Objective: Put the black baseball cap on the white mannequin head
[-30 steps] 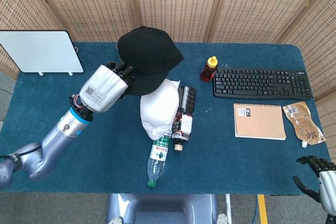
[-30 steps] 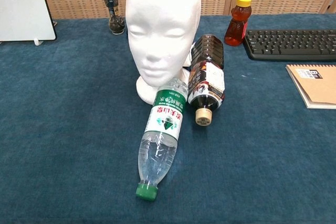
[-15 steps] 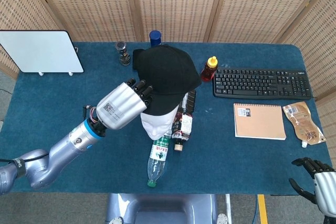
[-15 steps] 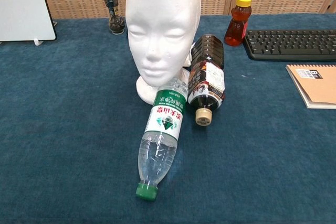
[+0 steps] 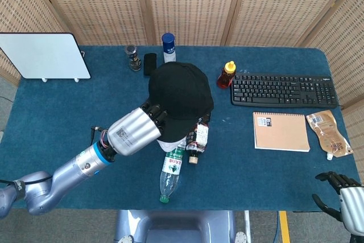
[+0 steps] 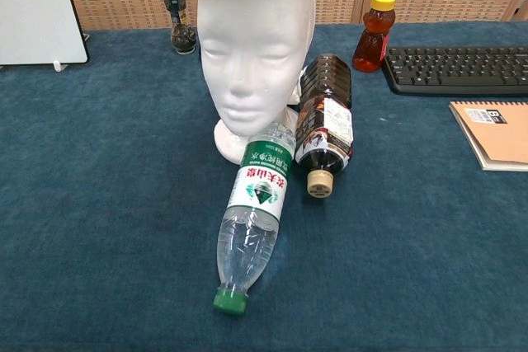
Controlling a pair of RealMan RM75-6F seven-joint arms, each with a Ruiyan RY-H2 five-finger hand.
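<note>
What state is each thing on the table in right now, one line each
black baseball cap: over the mannequin head, held by the left hand
white mannequin head: upright
clear water bottle: lying down, green lid on
dark sauce bottle: lying down, capped
honey bottle: upright, capped
notebook: closed
right hand: holding nothing

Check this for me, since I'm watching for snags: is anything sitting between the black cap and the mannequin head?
Nothing visible does. The left hand holds the black cap directly over the mannequin head; both bottles lie at its base.
</note>
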